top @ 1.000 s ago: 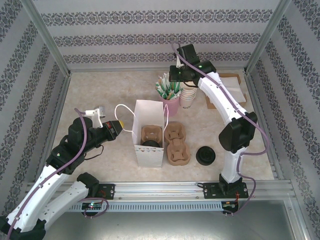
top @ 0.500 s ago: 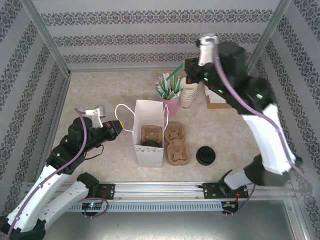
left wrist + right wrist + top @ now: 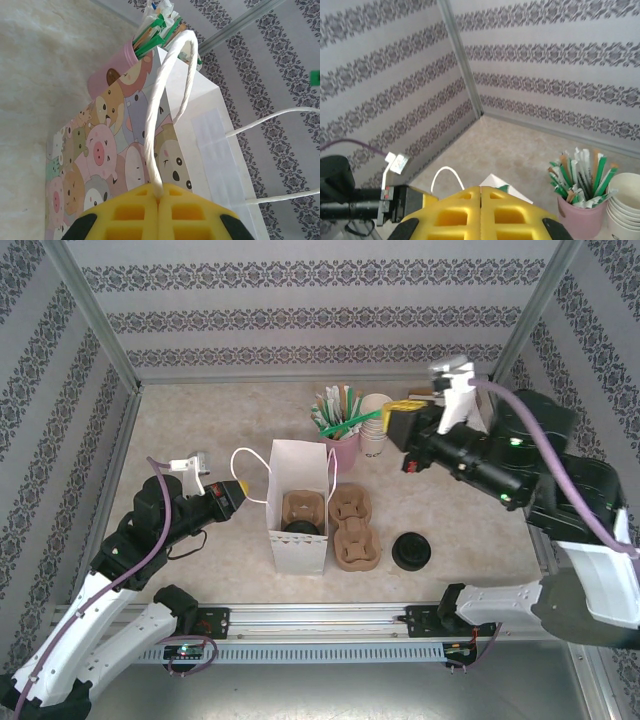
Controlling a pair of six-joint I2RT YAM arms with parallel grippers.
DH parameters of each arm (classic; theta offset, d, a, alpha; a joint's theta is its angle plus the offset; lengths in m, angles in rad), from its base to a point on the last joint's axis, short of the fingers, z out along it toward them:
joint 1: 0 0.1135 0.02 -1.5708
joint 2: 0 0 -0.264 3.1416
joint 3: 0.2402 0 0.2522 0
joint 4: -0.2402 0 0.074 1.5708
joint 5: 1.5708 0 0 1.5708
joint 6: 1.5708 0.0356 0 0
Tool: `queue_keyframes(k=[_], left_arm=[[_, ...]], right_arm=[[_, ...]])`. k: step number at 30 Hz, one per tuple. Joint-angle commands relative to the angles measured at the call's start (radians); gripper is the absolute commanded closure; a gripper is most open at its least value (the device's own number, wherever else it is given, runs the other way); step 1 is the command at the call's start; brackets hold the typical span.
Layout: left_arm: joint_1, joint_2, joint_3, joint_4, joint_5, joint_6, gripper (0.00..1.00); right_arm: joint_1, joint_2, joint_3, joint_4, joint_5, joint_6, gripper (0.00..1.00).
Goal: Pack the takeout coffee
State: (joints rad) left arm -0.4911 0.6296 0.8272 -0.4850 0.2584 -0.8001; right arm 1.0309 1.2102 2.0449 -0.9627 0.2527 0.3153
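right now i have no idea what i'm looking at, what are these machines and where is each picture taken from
Two robot arms are bolted at the near edge of a table. The wide picture looks down from above and behind them; the other two come from a camera on each wrist, with that arm's own yellow fingers at the bottom. On the table stand a white paper bag with a cup carrier inside, a second cardboard carrier, a black lid, a pink cup of straws and a stack of paper cups. The left gripper is shut on the bag's handle. The right gripper is shut and seems to hold a green straw.
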Motion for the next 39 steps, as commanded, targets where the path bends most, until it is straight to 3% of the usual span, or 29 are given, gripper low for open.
queue_keyframes(k=[1, 8, 15, 20, 27, 34, 39], left_arm=[[-0.012, -0.007, 0.013, 0.037, 0.012, -0.018, 0.93], [-0.012, -0.007, 0.006, 0.041, 0.01, -0.024, 0.94], [-0.012, -0.008, -0.003, 0.057, 0.019, -0.038, 0.94], [-0.013, -0.007, -0.001, 0.063, 0.016, -0.035, 0.93], [-0.012, -0.005, -0.001, 0.07, 0.019, -0.034, 0.93], [-0.012, -0.007, -0.012, 0.068, 0.018, -0.036, 0.93], [-0.012, -0.007, -0.012, 0.072, 0.019, -0.037, 0.93]], right_arm=[[0.082, 0.089, 0.064, -0.05, 0.107, -0.031, 1.0], [0.18, 0.289, 0.297, -0.202, 0.168, -0.057, 1.0], [0.183, 0.474, 0.497, -0.413, 0.226, -0.009, 1.0], [0.12, 0.514, 0.407, -0.394, 0.113, 0.05, 1.0], [0.038, 0.512, 0.126, -0.21, -0.075, 0.126, 1.0], [0.023, 0.52, -0.037, -0.154, -0.081, 0.177, 0.92], [0.023, 0.489, -0.025, -0.138, -0.094, 0.164, 0.82]])
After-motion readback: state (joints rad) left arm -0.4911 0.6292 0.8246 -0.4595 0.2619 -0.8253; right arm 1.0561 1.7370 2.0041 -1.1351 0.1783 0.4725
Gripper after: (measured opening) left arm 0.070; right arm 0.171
